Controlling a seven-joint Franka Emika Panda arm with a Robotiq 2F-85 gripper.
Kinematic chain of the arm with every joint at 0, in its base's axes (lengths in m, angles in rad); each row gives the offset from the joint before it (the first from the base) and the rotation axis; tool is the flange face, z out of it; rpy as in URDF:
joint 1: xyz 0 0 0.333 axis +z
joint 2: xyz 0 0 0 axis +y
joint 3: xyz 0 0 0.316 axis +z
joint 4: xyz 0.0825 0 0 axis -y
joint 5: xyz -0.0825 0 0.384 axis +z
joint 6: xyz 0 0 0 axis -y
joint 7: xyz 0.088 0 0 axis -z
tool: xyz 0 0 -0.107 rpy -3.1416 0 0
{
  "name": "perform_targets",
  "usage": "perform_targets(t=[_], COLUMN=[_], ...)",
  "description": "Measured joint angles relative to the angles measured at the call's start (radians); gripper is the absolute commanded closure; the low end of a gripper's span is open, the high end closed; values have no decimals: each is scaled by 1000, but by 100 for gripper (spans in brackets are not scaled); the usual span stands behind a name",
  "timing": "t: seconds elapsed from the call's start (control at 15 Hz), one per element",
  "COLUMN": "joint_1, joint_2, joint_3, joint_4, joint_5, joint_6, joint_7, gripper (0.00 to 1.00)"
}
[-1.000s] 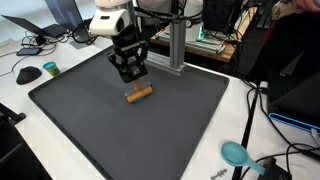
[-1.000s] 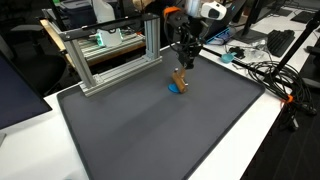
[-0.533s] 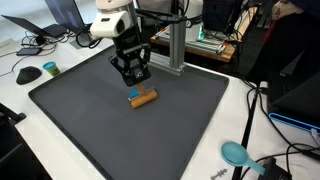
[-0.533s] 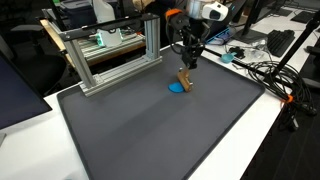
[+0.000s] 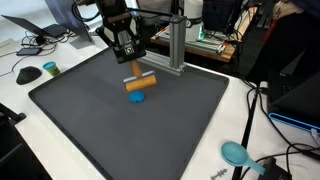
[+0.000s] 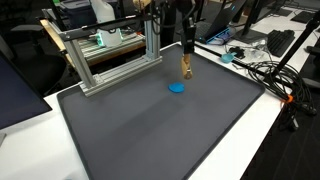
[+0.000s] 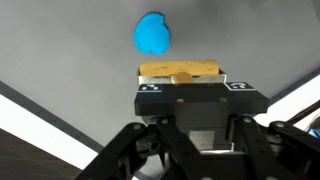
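Looking down the wrist view, I have the end effector [image 7: 181, 84] closed tight on the wooden roller [image 7: 180, 70], whose long axis runs left to right across the jaws. The roller hangs in the air above the grey mat [image 7: 60, 40], touching nothing else. The blue disc [image 7: 152, 34] lies flat on the mat just beyond it and slightly left. An exterior view shows the disc [image 5: 136, 97] almost under the roller [image 5: 141, 83]. Farther back stands the aluminium frame [image 6: 152, 40].

Arm [image 5: 113, 12] comes down from above; hand [image 5: 134, 66] vertical, pointing down, fingers clamped.
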Motion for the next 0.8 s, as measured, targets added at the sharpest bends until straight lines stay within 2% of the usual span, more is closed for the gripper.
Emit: perform_targets(t=[0.33,0.8], joint_1=[34,108], joint_2=[-172,-196], joint_3=[-19,-18], joint_4=[-31,-30], joint_5=[-32,-157], joint_6=[-57,-100], joint_7=[331,841], gripper=[78,78])
